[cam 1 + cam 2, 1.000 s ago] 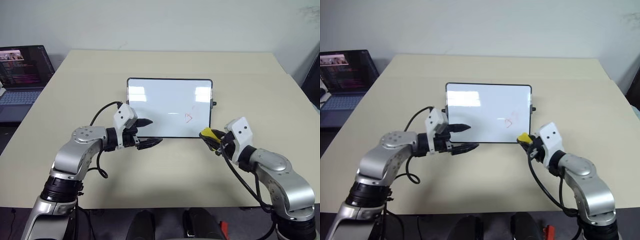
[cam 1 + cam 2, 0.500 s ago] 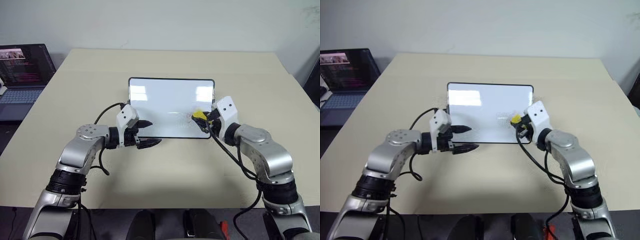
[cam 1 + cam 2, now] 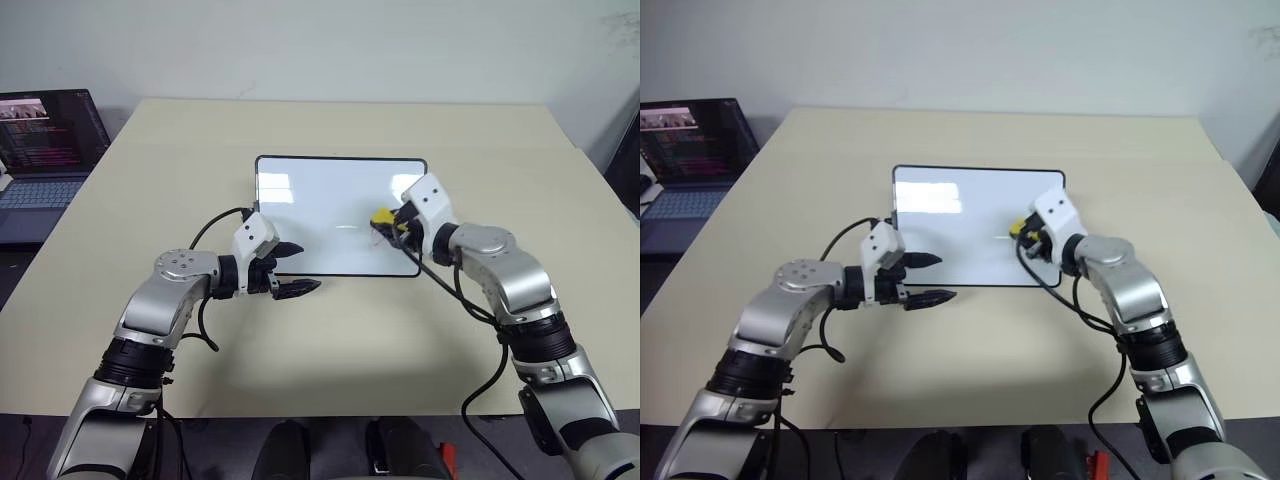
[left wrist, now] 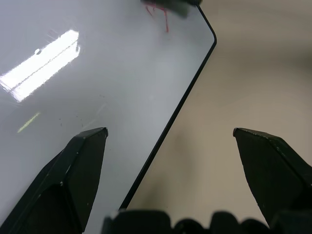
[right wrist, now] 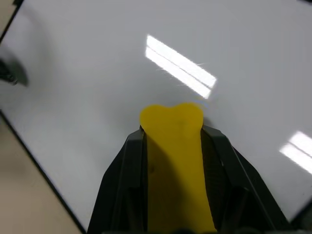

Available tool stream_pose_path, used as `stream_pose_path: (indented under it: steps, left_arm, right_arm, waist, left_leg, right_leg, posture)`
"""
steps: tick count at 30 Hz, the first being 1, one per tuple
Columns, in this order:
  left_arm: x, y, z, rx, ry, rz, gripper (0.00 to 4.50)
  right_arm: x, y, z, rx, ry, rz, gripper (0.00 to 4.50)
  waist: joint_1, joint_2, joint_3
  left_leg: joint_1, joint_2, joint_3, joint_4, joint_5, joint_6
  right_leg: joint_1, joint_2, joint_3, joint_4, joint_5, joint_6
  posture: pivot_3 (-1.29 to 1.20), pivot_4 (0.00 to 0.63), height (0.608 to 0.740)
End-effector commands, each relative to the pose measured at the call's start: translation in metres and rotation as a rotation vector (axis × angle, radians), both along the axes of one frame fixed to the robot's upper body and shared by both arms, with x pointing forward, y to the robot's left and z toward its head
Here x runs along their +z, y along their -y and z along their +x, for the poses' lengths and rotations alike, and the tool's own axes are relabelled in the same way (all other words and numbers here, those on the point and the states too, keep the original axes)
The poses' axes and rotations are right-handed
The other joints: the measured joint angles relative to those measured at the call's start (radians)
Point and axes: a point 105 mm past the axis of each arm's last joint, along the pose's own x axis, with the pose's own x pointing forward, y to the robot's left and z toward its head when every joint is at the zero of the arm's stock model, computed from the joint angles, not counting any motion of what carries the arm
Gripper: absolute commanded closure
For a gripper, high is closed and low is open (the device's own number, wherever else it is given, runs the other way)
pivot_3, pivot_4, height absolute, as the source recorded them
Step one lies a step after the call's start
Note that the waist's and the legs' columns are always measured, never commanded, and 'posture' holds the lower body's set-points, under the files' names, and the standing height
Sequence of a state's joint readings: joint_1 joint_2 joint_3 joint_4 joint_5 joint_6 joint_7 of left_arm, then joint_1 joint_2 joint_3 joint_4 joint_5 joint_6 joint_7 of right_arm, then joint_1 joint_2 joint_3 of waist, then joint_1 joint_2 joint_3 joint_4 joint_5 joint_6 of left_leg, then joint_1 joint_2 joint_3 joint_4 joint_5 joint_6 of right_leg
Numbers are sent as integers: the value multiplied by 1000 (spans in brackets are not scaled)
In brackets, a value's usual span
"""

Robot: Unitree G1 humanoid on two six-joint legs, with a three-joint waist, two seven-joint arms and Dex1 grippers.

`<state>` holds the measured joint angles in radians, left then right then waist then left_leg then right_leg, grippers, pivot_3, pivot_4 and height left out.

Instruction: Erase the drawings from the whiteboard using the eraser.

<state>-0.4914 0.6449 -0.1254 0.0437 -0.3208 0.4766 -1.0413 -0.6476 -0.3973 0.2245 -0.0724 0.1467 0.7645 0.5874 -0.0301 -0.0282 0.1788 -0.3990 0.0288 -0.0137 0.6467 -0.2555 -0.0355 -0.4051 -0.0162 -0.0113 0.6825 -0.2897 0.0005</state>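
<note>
On matte beige bench (image 3: 330,330): glossy black-framed whiteboard (image 3: 320,200); right hand (image 3: 392,222) clenches yellow eraser (image 3: 382,216) block over thin red drawings (image 4: 158,10); left hand (image 3: 290,268) spread, released.

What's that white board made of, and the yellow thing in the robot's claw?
The small white board with the thin black frame looks like glossy coated plastic or metal: ceiling lights mirror sharply off it. The small yellow eraser block, pinched in the right claw, looks matte, probably soft foam or plastic; its tip bulges slightly between the fingers.
</note>
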Motion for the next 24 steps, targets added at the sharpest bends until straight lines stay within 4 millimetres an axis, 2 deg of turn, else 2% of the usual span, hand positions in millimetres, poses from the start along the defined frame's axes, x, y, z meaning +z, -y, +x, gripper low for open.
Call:
stream_pose_path:
  steps: [1, 4, 8, 10, 15, 19, 22, 24]
  left_arm:
    - [9, 4, -3, -23, 41, -1, 0]
    - [9, 4, -4, -21, 38, -3, 0]
    - [8, 5, -5, -20, 33, -6, 0]
    - [8, 6, -6, -22, 31, -8, 0]
    - [8, 8, -6, -26, 31, -14, 0]
    - [9, 9, -7, -31, 28, -20, 0]
    - [9, 10, -8, -33, 24, -22, 0]
    - [9, 10, -8, -35, 22, -22, 0]
  right_arm:
    - [-15, 2, -6, 16, -61, -37, 3357]
    - [-8, 8, 4, -25, -22, -44, 3357]
    - [15, 22, 23, -114, 69, -34, 3357]
    - [18, 26, 26, -121, 75, -39, 3357]
    - [-4, 21, 13, -49, -3, -86, 3357]
    - [-30, 14, -7, 41, -85, -149, 3357]
    - [-30, 19, -6, 30, -76, -169, 3357]
    - [-19, 27, 4, -22, -24, -169, 3357]
  waist:
    - [0, 0, 0]
    - [0, 0, 0]
    - [0, 0, 0]
    - [1, 0, 0]
    - [2, 0, 0]
    - [2, -1, -1]
    - [0, -1, -1]
    - [-1, -1, -1]
  left_leg:
    - [0, 0, 0, 0, 0, 0]
    - [0, 0, 0, 1, 0, 0]
    - [1, 0, 0, 1, 1, 1]
    - [1, 0, 0, 2, 2, 2]
    - [1, 0, 0, 2, 2, 2]
    - [1, 0, 0, 2, 2, 2]
    - [1, 0, 0, 3, 2, 2]
    - [1, 0, 0, 3, 2, 3]
  right_leg:
    - [0, 0, 0, 0, 0, 0]
    - [0, 0, 0, 1, 1, -1]
    - [0, 0, 0, 1, 3, -1]
    - [1, 0, 0, 1, 5, 0]
    - [1, 0, 0, 1, 6, 0]
    - [1, 0, 0, 1, 6, 0]
    - [1, 0, 0, 1, 6, 0]
    - [1, 0, 1, 2, 6, 0]
  posture:
    - [0, 150, 740]
    - [0, 150, 740]
    - [0, 150, 740]
    - [0, 150, 740]
    - [0, 150, 740]
    - [0, 150, 740]
    - [0, 150, 740]
    - [0, 150, 740]
